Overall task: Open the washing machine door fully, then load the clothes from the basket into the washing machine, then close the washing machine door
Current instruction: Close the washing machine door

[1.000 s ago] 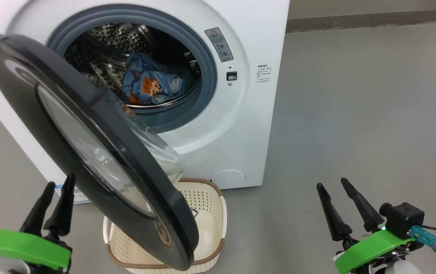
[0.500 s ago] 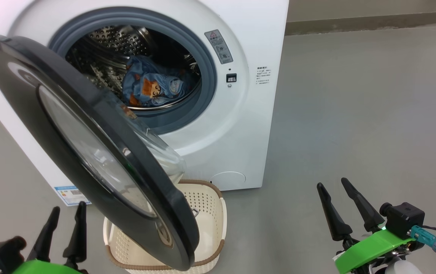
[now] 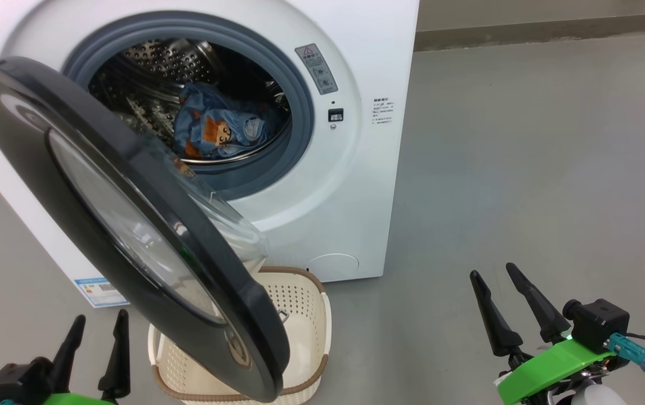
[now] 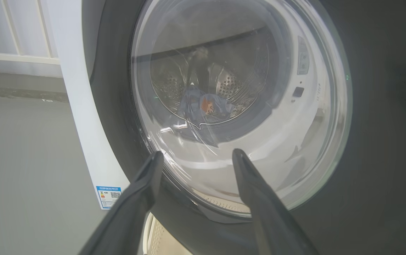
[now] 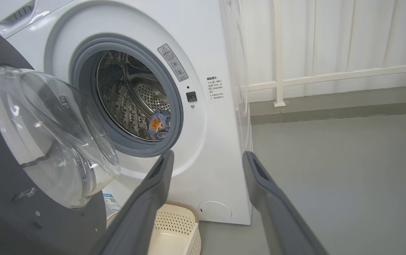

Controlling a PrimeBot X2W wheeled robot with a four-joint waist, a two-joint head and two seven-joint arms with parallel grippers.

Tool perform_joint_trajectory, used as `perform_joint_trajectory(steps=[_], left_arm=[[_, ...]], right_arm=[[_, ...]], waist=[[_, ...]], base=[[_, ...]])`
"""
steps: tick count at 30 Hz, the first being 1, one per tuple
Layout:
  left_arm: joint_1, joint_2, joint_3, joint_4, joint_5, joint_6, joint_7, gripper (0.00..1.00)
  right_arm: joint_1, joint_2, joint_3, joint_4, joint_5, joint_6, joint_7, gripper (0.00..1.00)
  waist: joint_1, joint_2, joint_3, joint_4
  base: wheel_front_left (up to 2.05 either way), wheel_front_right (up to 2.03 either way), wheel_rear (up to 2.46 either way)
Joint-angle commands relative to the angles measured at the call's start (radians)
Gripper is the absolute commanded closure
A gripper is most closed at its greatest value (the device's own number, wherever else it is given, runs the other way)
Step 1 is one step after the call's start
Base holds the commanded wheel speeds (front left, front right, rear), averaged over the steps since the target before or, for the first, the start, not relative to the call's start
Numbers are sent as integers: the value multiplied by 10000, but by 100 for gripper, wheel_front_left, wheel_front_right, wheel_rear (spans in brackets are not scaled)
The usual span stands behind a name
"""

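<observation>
floor [image 3: 525,169]: smooth matt grey, spreads across the head view from 1 to 5 o'clock and again at 8 o'clock, beside the machine.
room edge: darker grey skirting strip [image 3: 525,28] at 1 o'clock, under a pale wall [image 3: 525,8]; in the right wrist view, a white railing [image 5: 330,76] with upright bars behind it.
washing machine [image 3: 356,169]: white front-loader at 11 o'clock, standing on the floor; grey gasket [image 3: 294,101] rings a perforated steel drum [image 3: 159,62]; warning sticker [image 3: 317,68] at the opening's 2 o'clock; blue energy label [image 3: 96,289] low on the front.
door [image 3: 30,146]: glossy black rim, swung out toward 7 o'clock, partly open; clear glass bowl [image 3: 232,230] bulges toward the machine; lower edge hangs over the basket.
clothes [image 3: 218,132]: light blue bundle with an orange patch, lying low in the drum, near its front lip.
basket [image 3: 322,315]: cream, perforated, brown-rimmed, on the floor at 6 o'clock, just in front of the machine, half hidden by the door.
left gripper [image 3: 101,316]: at 7 o'clock, fingers spread and holding nothing, pointing at the door's outer face, close to it but apart.
right gripper [image 3: 491,271]: at 4 o'clock, over the floor, fingers spread and holding nothing, well apart from the machine.
</observation>
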Motion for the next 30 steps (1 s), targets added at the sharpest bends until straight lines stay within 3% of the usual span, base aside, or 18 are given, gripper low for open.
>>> perform_joint_trajectory(steps=[1, 30], left_arm=[[-301, 120, 495, -331, 276, -19, -132, 0], [-34, -309, 735, -623, 729, -26, -135, 0]], right_arm=[[-322, -97, 240, -244, 16, 16, -48, 0], [-279, -179, 394, -206, 16, 16, -48, 0]], waist=[[0, 0, -14, -14], [0, 0, -82, 119]], base=[[0, 0, 0], [0, 0, 0]])
